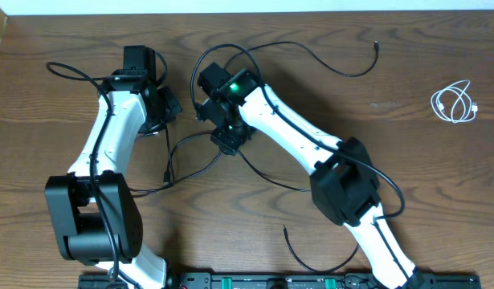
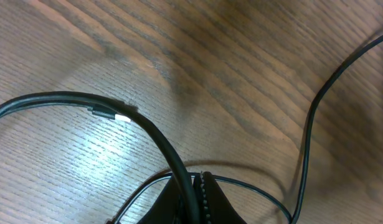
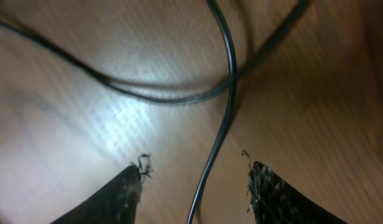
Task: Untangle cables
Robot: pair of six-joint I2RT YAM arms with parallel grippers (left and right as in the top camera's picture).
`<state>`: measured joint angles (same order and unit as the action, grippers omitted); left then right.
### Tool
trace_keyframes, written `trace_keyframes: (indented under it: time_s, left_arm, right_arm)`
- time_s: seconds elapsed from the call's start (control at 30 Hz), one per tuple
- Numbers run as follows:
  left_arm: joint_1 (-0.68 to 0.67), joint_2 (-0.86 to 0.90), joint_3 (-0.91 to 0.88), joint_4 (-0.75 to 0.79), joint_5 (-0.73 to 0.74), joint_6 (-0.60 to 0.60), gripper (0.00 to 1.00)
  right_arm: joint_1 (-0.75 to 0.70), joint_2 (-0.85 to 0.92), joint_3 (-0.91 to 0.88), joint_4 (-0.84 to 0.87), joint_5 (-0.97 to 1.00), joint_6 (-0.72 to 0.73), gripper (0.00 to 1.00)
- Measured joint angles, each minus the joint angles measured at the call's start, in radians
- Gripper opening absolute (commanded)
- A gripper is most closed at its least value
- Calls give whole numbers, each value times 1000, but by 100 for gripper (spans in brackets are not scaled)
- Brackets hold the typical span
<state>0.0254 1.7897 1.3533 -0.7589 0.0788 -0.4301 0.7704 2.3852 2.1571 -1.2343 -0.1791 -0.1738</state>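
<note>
1. Overhead: the black cord (image 1: 343, 73) sprawls in loose loops across the middle of the table (image 1: 407, 185), with one plug end lying free toward the far edge. The white cord (image 1: 454, 104) sits coiled by itself at the right, well apart from the black one. The left gripper (image 1: 162, 104) and the right gripper (image 1: 229, 138) are both low over the loops in the middle, near each other. This view does not show how their jaws stand.

2. Left wrist: the left gripper (image 2: 199, 179) has its jaws pressed together. A stretch of black cord (image 2: 54, 98) arcs in from the left and runs into the seam between them, so it looks pinched there. A thinner strand (image 2: 306, 124) lies on the wood to the right.

3. Right wrist: the right gripper (image 3: 197, 168) is spread, with its fingers (image 3: 116, 199) on either side of one run of the black cord (image 3: 230, 74). That run drops straight down between them and touches neither. Another run crosses it farther off.

4. Judgement: the white cord looks already separated, so the step in hand is freeing the black cord's crossings. The left side anchors while the right lines up a second grasp.

5. The next move calls for closing the right gripper squarely on that single strand, below the crossing. It should then draw away from the left hold, so the loop opens rather than tightens.
</note>
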Motion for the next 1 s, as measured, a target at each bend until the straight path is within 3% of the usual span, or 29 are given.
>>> trace_keyframes:
  time_s: [0.27, 0.33, 0.7, 1.0]
  left_arm:
    - [0, 0, 0, 0, 0, 0, 8]
    - [0, 0, 0, 0, 0, 0, 8]
    - [0, 0, 0, 0, -18, 0, 8]
    - [0, 0, 0, 0, -26, 0, 8]
  right_arm:
    - [0, 112, 1, 70, 7, -17, 38]
    - [0, 113, 2, 90, 18, -19, 1]
    - [-8, 85, -3, 83, 151, -19, 1]
    - [-31, -385, -10, 107, 303, -19, 1]
